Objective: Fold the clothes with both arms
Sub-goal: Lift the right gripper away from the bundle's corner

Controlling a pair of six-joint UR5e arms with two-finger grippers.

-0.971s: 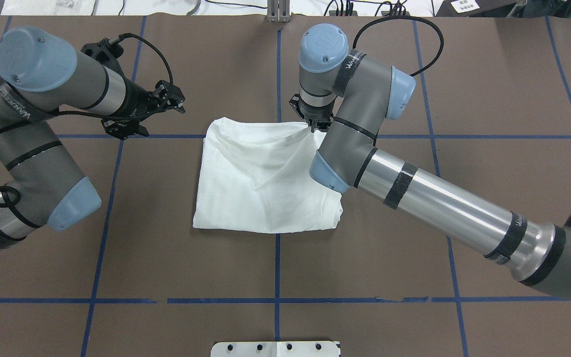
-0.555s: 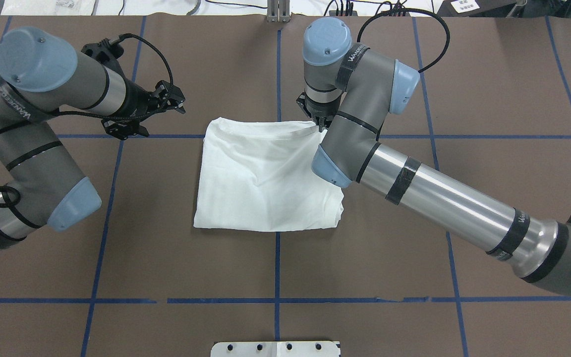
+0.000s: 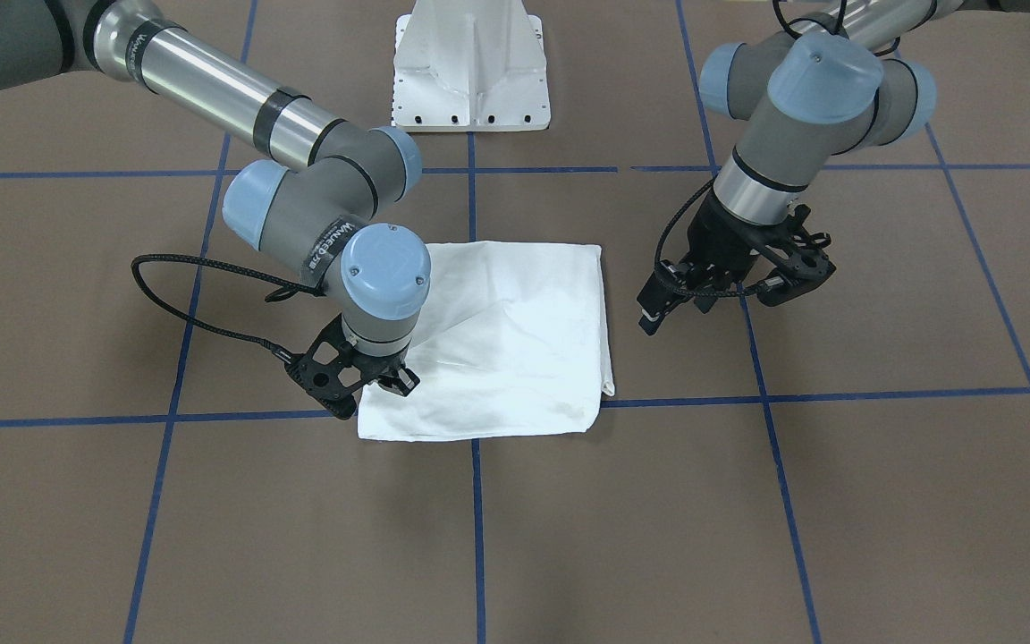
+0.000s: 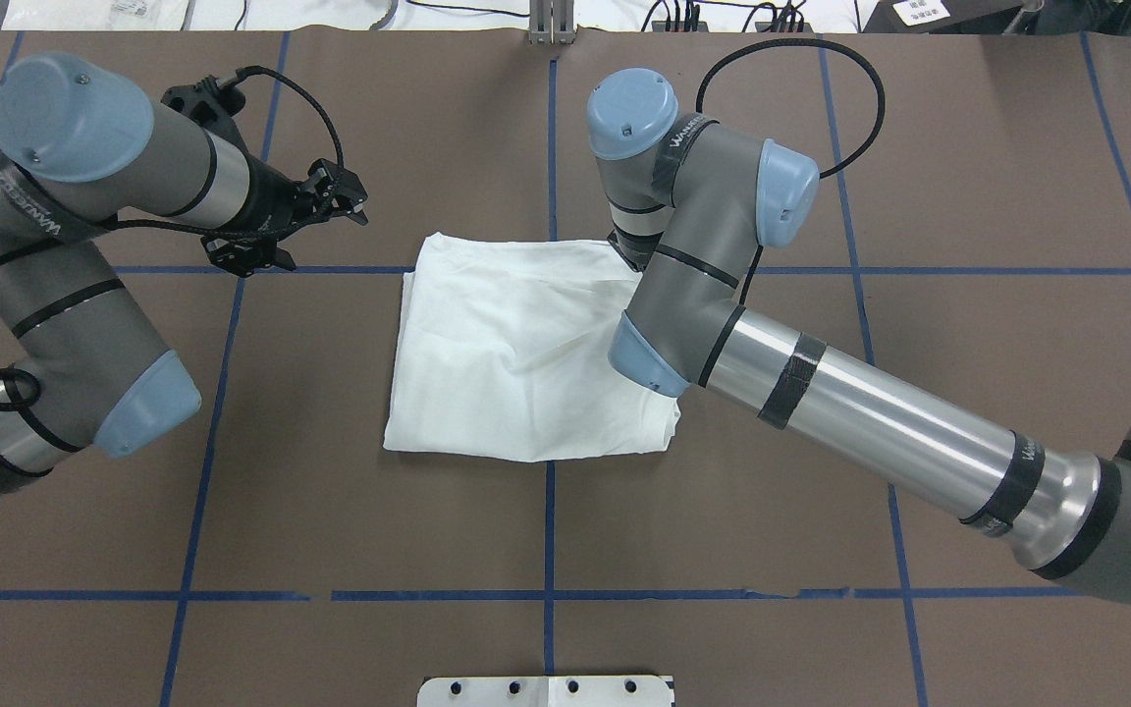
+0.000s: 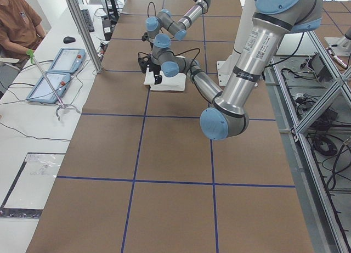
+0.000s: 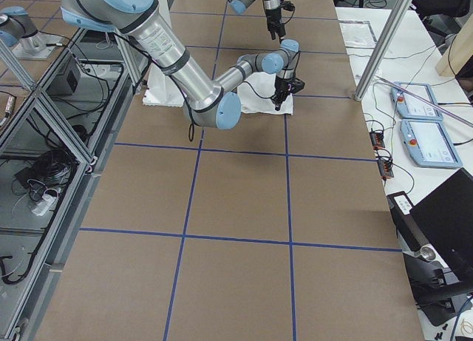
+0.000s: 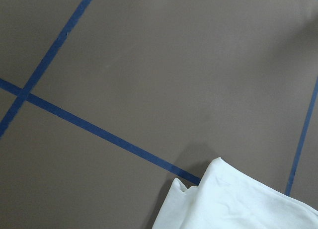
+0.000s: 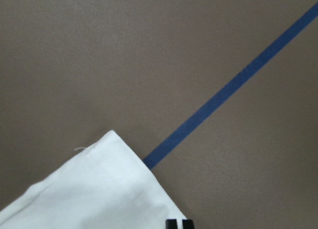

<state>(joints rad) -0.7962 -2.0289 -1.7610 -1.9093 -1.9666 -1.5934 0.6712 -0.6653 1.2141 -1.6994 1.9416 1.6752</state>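
The white shirt (image 4: 516,363) lies folded into a rough rectangle at the table's middle, flat on the brown cover (image 3: 515,340). My right gripper (image 3: 381,383) stands at its far right corner, low over the table, shut on the shirt's edge; the right wrist view shows the fingertips (image 8: 171,223) on the hem of the shirt (image 8: 89,189). In the overhead view the wrist hides most of that gripper (image 4: 629,253). My left gripper (image 4: 320,236) hangs open and empty off the shirt's far left corner (image 7: 238,204), apart from the cloth (image 3: 721,304).
The white metal pedestal (image 3: 470,63) stands at the robot's side of the table (image 4: 546,690). Blue tape lines (image 4: 551,147) cross the brown cover. A person (image 5: 19,28) sits at a side table with two tablets (image 5: 55,77) beyond the far edge.
The right gripper has come down with the far right corner, and the raised fold now lies flat with fewer creases. The left arm has not moved.
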